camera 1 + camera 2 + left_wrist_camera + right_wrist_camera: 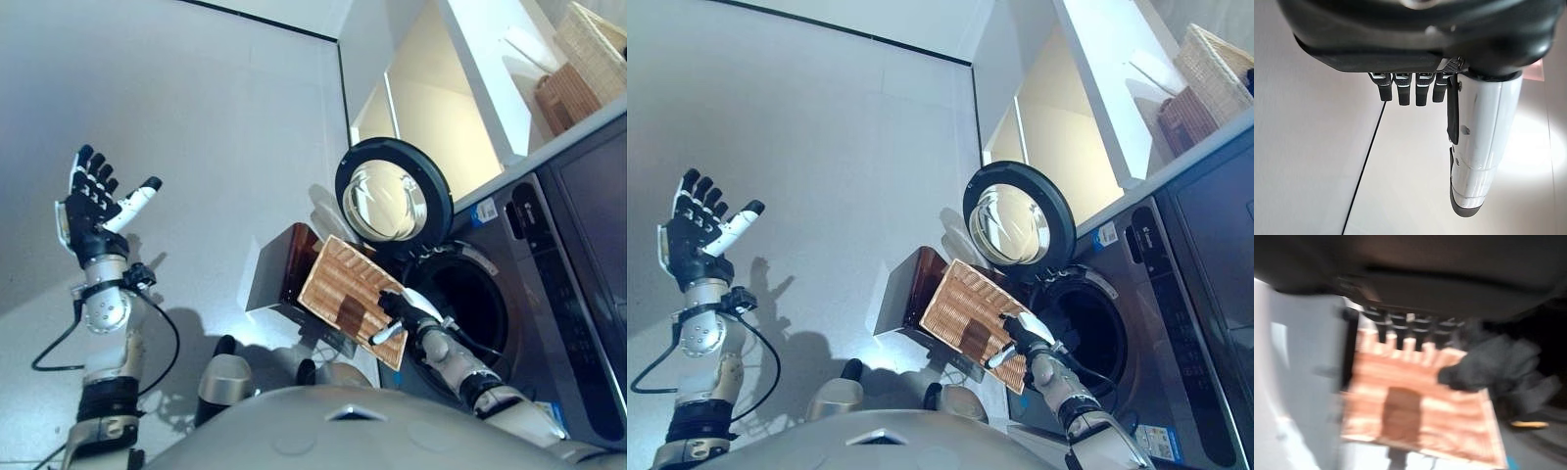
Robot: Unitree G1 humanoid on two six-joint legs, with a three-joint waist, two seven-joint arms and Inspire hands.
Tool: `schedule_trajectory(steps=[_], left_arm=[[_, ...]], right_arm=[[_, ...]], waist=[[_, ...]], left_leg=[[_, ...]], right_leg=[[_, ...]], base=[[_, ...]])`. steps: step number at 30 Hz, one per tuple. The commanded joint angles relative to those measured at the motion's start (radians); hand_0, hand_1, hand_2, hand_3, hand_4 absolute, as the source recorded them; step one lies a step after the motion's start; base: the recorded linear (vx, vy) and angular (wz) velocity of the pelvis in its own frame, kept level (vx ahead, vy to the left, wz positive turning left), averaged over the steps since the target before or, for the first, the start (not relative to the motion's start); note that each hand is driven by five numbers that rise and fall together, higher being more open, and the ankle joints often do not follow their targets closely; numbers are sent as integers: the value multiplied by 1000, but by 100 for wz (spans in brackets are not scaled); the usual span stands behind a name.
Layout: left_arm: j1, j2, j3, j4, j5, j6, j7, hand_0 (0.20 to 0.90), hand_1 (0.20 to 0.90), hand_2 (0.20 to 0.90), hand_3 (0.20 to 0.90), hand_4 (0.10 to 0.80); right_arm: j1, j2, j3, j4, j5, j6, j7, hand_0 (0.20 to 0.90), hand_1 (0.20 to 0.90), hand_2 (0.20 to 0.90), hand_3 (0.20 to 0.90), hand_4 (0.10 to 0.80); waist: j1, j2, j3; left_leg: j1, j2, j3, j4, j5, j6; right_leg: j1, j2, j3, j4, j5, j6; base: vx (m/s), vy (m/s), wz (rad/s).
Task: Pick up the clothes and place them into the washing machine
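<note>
Right wrist view blurred: dark clothes (1498,364) bunched at the top edge of the wicker basket (348,294), partly over its rim toward the black drum (garment type not legible). Right hand (404,311) open on that basket's edge, holding it tipped against the mouth of the washing machine (549,284); round door (392,201) swung open. Drum interior too dark to read. Left hand (96,201) raised over the floor, well apart, fingers spread, holding nothing. Another wicker basket (593,44) on the shelf above, cut off.
</note>
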Motion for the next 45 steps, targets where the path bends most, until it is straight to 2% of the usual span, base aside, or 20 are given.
schedule_trajectory(steps=[1, 5, 11, 16, 17, 18, 19, 21, 24, 25, 27, 32, 34, 35, 36, 37, 39, 40, 43, 45], left_arm=[[-94, 34, -17, -110, 52, -93, -15, 900, 900, 900, 900, 800], [-45, 35, -8, -125, 48, -84, -40, 900, 900, 900, 900, 800], [-16, 34, 1, -115, 33, -55, -58, 900, 900, 900, 900, 800], [-84, 7, -74, -57, 19, -58, -64, 900, 900, 900, 900, 800], [-105, 7, -95, -53, 24, -61, -65, 900, 900, 900, 900, 800], [-125, 9, -113, -33, 28, -66, -64, 900, 900, 900, 900, 800], [-126, 8, -113, -31, 28, -67, -64, 900, 900, 900, 900, 800], [-138, -2, -133, -39, 27, -68, -62, 900, 900, 900, 900, 800], [-144, -1, -163, -53, 36, -64, -60, 900, 900, 900, 900, 800], [-151, 7, -162, -57, 33, -64, -58, 900, 900, 900, 900, 800], [-175, 19, -173, -48, 29, -71, -52, 900, 900, 900, 900, 800], [-180, 30, -184, -63, -8, -78, -61, 900, 900, 900, 900, 800], [-169, 28, -178, -52, -8, -76, -61, 900, 900, 900, 900, 800], [-155, 28, -176, -53, -2, -76, -65, 900, 900, 900, 900, 800], [-155, 28, -176, -53, -2, -76, -65, 900, 900, 900, 900, 800], [-136, 33, -170, -63, -5, -71, -71, 900, 900, 900, 900, 800], [-125, 26, -168, -57, -1, -66, -79, 900, 900, 900, 900, 800], [-139, 23, -179, -46, -4, -60, -70, 900, 900, 900, 900, 800], [-135, 34, -177, -43, 19, -71, -78, 900, 900, 900, 900, 800], [-130, 37, -167, -49, 27, -67, -70, 900, 900, 900, 900, 800]], right_arm=[[-92, -156, 29, -45, -156, 30, -41, 900, 900, 900, 900, 800], [-102, -213, 57, 35, -259, 47, -54, 900, 900, 900, 900, 800], [-152, -215, 57, 135, -272, 89, -73, 900, 900, 900, 900, 800], [-188, -290, 27, 147, -223, 88, -94, 900, 900, 900, 900, 800], [-201, -294, 26, 155, -215, 91, -101, 900, 900, 900, 900, 800], [-231, -298, 47, 154, -230, 86, -95, 900, 900, 900, 900, 800], [-231, -298, 47, 154, -231, 86, -95, 900, 900, 900, 900, 800], [-247, -316, 50, 146, -245, 82, -99, 900, 900, 900, 900, 800], [-305, -311, 86, 168, -278, 82, -94, 900, 900, 900, 900, 800], [-322, -295, 103, 183, -287, 87, -89, 900, 900, 900, 900, 800], [-340, -275, 131, 204, -299, 91, -82, 900, 900, 900, 900, 800], [-394, -275, 173, 241, -393, 109, -79, 900, 900, 900, 900, 800], [-383, -273, 172, 244, -411, 112, -85, 900, 900, 900, 900, 800], [-381, -272, 181, 244, -423, 112, -90, 900, 900, 900, 900, 800], [-381, -272, 181, 244, -423, 112, -90, 900, 900, 900, 900, 800], [-403, -274, 209, 233, -429, 110, -90, 900, 900, 900, 900, 800], [-391, -288, 208, 214, -427, 97, -95, 900, 900, 900, 900, 800], [-382, -302, 205, 197, -418, 94, -96, 900, 900, 900, 900, 800], [-382, -332, 221, 149, -432, 73, -91, 900, 900, 900, 900, 800], [-402, -333, 223, 136, -423, 76, -100, 900, 900, 900, 900, 800]], waist=[[15, 26, -31], [23, 5, -58], [5, 25, -78], [-33, 65, -47], [-40, 67, -41], [-43, 63, -37], [-42, 64, -36], [-54, 68, -45], [-49, 98, -44], [-50, 108, -35], [-64, 109, -22], [-48, 123, -54], [-34, 99, -71], [-21, 87, -81], [-21, 87, -81], [-16, 85, -82], [-22, 80, -74], [-43, 74, -50], [-46, 69, -34], [-25, 68, -19]], left_leg=[[4, 26, 30, 43, -98, -62], [-5, 60, 21, 64, -96, -98], [-32, 141, -41, 45, -46, -145], [-89, 119, 70, 101, -17, -143], [-94, 101, 99, 129, -26, -139], [-77, 26, 85, 193, -95, -119], [-78, 24, 87, 200, -101, -117], [-55, -47, 98, 224, -158, -87], [-28, -64, 74, 191, -165, -44], [-26, -53, 91, 194, -165, -39], [-26, -45, 81, 205, -162, -34], [-25, 11, 41, 166, -147, -60], [-17, 32, 48, 150, -149, -79], [-31, 58, 51, 145, -122, -101], [-31, 58, 51, 145, -122, -101], [-45, 118, 30, 128, -74, -133], [-65, 151, 20, 135, -51, -145], [-106, 151, 106, 212, -42, -136], [-125, 69, 158, 200, -82, -98], [-147, 50, 90, 195, -73, -97]], right_leg=[[-25, -41, -18, -60, 32, -15], [9, -8, -27, -100, 15, -23], [56, 79, -71, -150, -29, -73], [91, 69, -111, -183, -39, -88], [88, 59, -115, -179, -33, -87], [70, 50, -96, -165, -13, -91], [71, 48, -94, -165, -15, -89], [50, 45, -70, -153, 0, -85], [-16, 77, -46, -13, -1, -71], [-30, 87, -60, 54, -8, -54], [-48, 102, 9, 119, -25, -28], [-8, -81, 51, 0, 23, -45], [41, -91, 45, -103, 28, -33], [49, -71, 42, -128, 18, -26], [49, -71, 42, -128, 18, -26], [58, -14, 39, -151, -3, -35], [89, 22, 10, -174, -25, -52], [102, 21, -25, -165, -34, -64], [76, 37, -41, -145, -37, -67], [40, 52, -24, -132, -39, -74]], base=[[52, -149, 18], [89, -218, 27], [27, -265, 38], [-141, -44, 36], [-246, -43, 10], [-186, -41, 0], [-155, -41, -15], [-63, 44, -39], [-38, 101, -34], [-107, 58, -91], [-115, -46, -81], [-41, -215, 3], [32, -291, 0], [7, -298, -8], [-54, -324, -17], [-25, -332, -5], [-19, -375, 25], [-79, -233, 59], [-105, -148, 73], [-52, -62, -10]])
